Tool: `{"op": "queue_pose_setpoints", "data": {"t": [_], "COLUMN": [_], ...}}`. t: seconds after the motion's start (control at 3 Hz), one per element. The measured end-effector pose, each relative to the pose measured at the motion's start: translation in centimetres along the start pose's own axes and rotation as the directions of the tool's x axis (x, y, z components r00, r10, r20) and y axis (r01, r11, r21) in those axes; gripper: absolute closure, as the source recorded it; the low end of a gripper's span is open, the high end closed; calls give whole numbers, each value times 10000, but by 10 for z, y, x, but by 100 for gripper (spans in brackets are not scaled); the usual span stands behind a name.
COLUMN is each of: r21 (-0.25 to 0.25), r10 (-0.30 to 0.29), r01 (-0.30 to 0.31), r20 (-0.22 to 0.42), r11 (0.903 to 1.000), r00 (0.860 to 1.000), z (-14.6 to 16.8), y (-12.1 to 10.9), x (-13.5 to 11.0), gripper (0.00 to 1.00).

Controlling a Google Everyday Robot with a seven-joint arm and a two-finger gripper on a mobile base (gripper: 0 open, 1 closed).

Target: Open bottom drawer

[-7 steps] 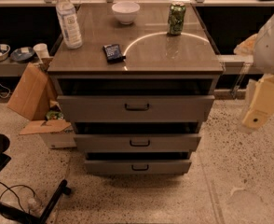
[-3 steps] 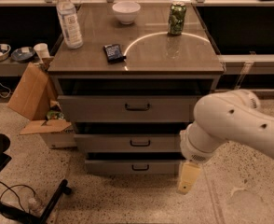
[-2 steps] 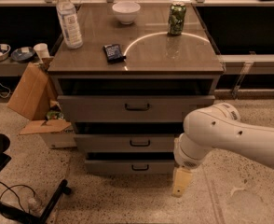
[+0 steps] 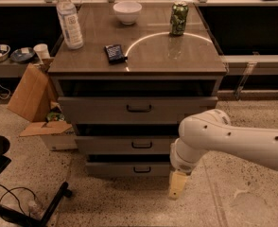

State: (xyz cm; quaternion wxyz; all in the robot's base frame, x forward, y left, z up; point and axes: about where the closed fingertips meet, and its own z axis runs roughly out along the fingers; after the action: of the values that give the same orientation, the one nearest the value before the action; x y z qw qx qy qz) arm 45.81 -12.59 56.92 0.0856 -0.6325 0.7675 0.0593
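Note:
The grey-brown cabinet has three drawers. The bottom drawer (image 4: 129,168) is the shallowest, with a small dark bar handle (image 4: 142,170) at its centre, and sits just above the speckled floor. Its front stands slightly out from the cabinet. My white arm comes in from the right, and the gripper (image 4: 177,186) hangs down at the drawer's right end, a little to the right of and below the handle, apart from it.
The middle drawer (image 4: 125,144) and top drawer (image 4: 136,109) are above. On top stand a water bottle (image 4: 69,19), white bowl (image 4: 127,11), green can (image 4: 179,18) and a dark packet (image 4: 115,53). A cardboard box (image 4: 32,96) and chair base (image 4: 30,207) are at left.
My arm has swung in from the far right and dropped low in front of the cabinet. The gripper has moved left toward the bottom drawer's right end. The drawers have not moved.

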Motion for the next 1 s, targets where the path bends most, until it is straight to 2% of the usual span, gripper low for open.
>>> {"op": "queue_pose_setpoints", "data": {"t": [0.33, 0.67, 1.0], "r21": [-291, -373, -366], "r10": [-350, -727, -1059], "r01": [358, 728, 1037], "r20": [257, 45, -666], "r11": [9989, 9966, 9939], "r00": [9991, 9973, 9921], "z": [63, 131, 184], "y": [-16, -40, -64], "x": [-6, -9, -3], "gripper": [0, 0, 0]}}
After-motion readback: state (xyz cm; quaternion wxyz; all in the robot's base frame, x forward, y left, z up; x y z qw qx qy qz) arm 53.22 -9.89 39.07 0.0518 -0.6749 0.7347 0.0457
